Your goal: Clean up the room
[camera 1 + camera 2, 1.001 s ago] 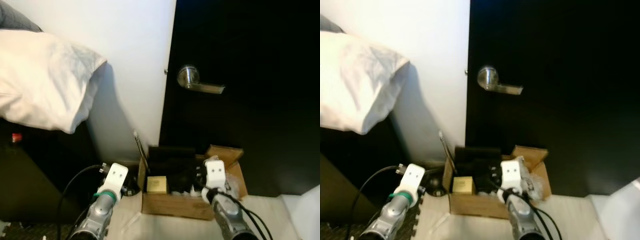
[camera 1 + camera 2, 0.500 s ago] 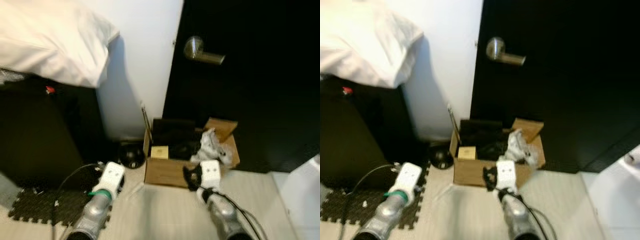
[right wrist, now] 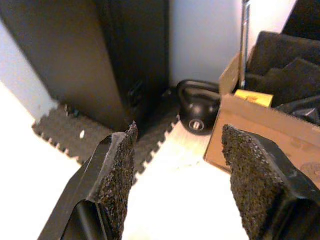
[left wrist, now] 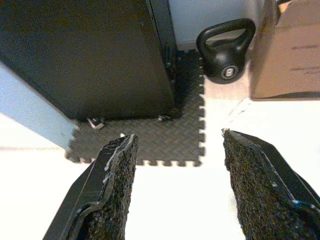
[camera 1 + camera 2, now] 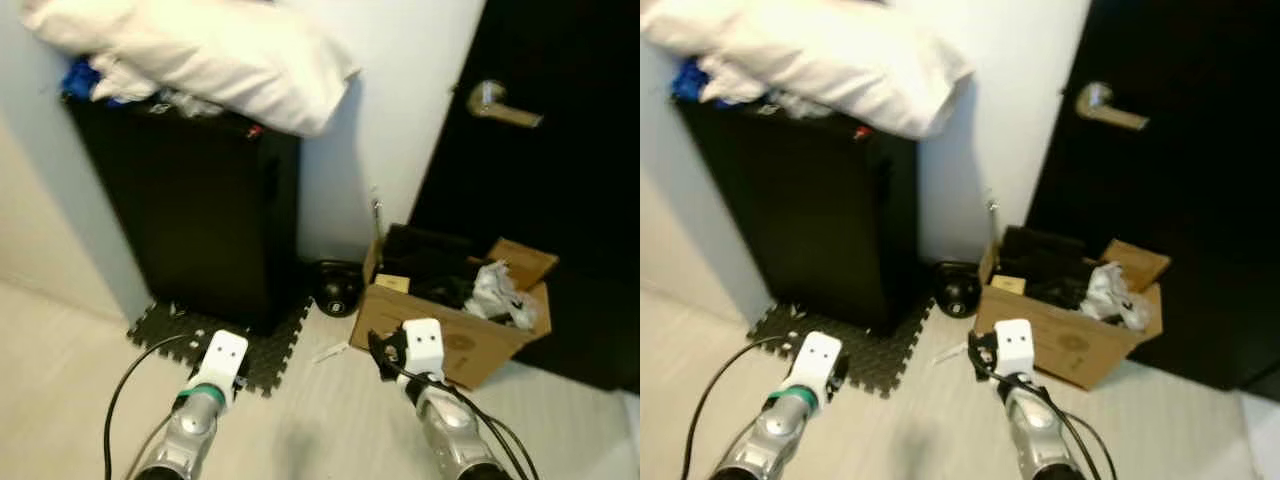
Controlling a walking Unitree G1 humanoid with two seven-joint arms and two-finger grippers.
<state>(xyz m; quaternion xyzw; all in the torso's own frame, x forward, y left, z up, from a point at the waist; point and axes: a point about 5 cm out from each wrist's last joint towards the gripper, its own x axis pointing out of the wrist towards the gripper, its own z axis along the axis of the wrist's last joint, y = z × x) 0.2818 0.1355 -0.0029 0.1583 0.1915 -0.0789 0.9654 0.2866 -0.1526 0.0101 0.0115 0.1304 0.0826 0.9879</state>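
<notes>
My two grippers, left gripper (image 4: 175,185) and right gripper (image 3: 175,185), hung apart and empty above the floor; the kettlebell (image 4: 226,50) beside the box (image 5: 455,335) looked heavy, so I would grip its handle.

The view pulls back and swings left — the right hand (image 5: 385,350), a second ago over the cardboard box (image 5: 455,335), now hangs short of it, above bare floor (image 5: 300,420).

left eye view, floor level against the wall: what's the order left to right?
black cabinet → foam mat at its foot → kettlebell → cardboard box in front of the black door.
</notes>
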